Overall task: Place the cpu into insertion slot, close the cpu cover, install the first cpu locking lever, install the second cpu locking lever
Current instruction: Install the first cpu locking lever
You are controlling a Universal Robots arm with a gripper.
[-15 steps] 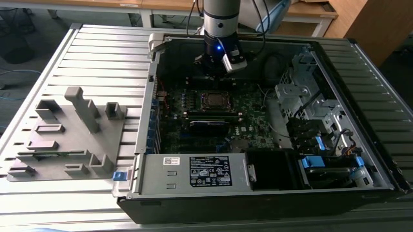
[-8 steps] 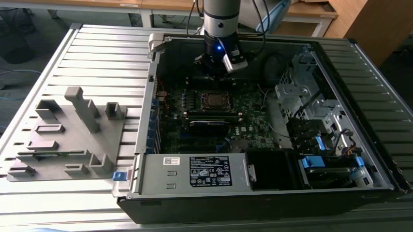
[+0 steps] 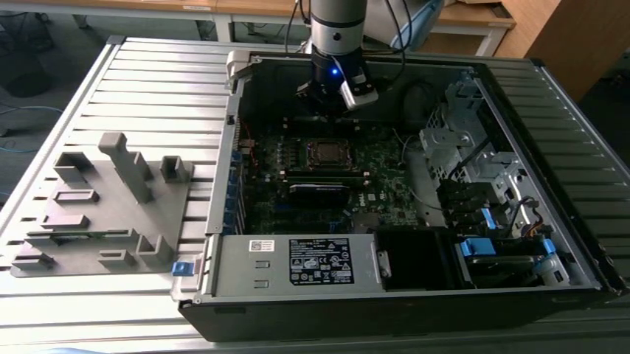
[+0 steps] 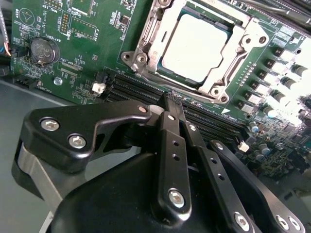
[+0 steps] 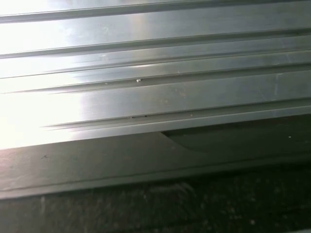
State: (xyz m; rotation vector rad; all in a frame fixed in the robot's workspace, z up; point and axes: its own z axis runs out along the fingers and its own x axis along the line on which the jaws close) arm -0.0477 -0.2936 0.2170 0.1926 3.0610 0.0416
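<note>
While the gripper (image 4: 172, 99) hangs just above the green board (image 4: 77, 29) with its black fingertips pressed together, the cpu (image 4: 197, 46), a dull silver-beige square, lies in the slot (image 4: 141, 57). The cover (image 4: 252, 41), a bright stamped-metal frame, lies flat around it, and the chip shows through its window. White lettering marks the board, and a round coin cell (image 4: 43, 51) sits near one edge. In the exterior view a white printed label (image 3: 320, 260) faces up on a grey metal box (image 3: 246, 267) inside the black case (image 3: 394, 317). At the exterior view's left a grey plastic rack (image 3: 99, 206) stands on the ribbed aluminium table (image 3: 147, 81).
</note>
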